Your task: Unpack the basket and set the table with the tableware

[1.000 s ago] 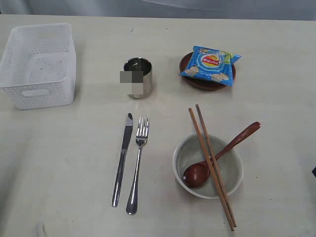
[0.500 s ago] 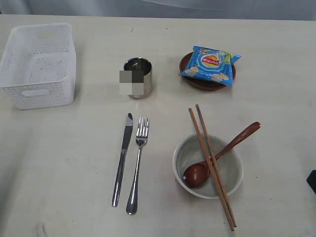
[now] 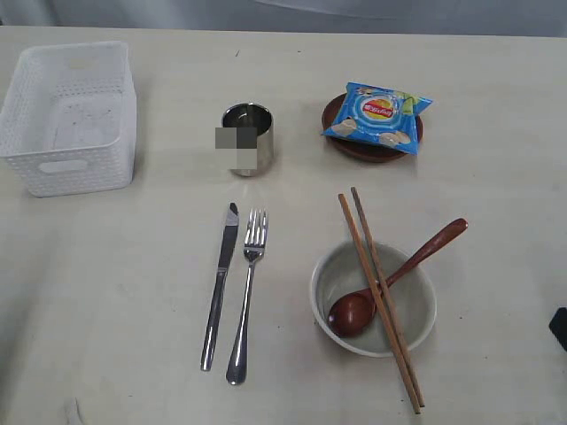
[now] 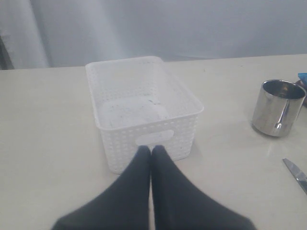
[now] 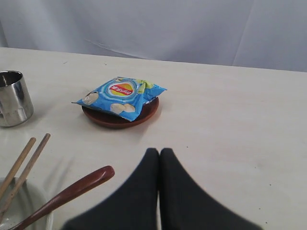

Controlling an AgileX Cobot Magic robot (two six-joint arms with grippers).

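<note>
The white basket (image 3: 69, 115) (image 4: 143, 108) stands empty at the table's (image 3: 133, 266) far left. On the table lie a steel cup (image 3: 248, 139) (image 4: 278, 108) (image 5: 13, 98), a knife (image 3: 220, 285) and a fork (image 3: 246, 294) side by side. An off-white bowl (image 3: 412, 310) holds the wooden spoon (image 3: 390, 279) (image 5: 62, 195), with two chopsticks (image 3: 379, 297) (image 5: 21, 165) laid across it. The brown plate (image 3: 341, 142) (image 5: 120, 120) sits under a chip bag. My left gripper (image 4: 151, 149) is shut and empty, in front of the basket. My right gripper (image 5: 159, 152) is shut and empty; its dark tip (image 3: 559, 326) shows at the right edge.
A blue chip bag (image 3: 378, 115) (image 5: 120, 96) lies on the brown plate. Pale curtain backs the table's far edge.
The dark tip of the right arm has come a little further in at the right edge. Nothing on the table has moved.
</note>
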